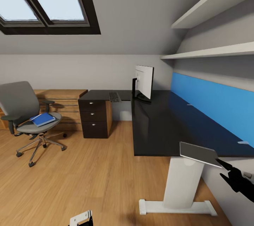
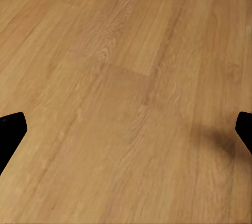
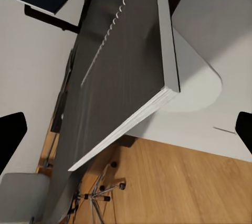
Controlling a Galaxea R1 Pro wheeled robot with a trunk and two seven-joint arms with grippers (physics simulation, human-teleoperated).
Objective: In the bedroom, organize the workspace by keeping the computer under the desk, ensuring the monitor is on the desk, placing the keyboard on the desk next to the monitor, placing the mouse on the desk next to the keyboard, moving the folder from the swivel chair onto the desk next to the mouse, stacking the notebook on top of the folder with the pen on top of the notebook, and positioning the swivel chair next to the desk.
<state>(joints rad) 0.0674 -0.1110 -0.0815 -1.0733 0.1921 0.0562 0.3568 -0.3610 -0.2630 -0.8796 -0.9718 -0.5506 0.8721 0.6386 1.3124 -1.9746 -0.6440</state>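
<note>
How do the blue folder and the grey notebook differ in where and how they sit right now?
The folder is bright blue, while the notebook is grey. The folder lies on the swivel chair seat; the notebook lies on the desk, sticking out over its near edge. Both are flat rectangles.

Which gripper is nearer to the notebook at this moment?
Right. The right gripper is at the notebook, open around its corner beyond the desk edge, not holding it. The left gripper is low over the floor, well away from it, fingers apart.
</note>
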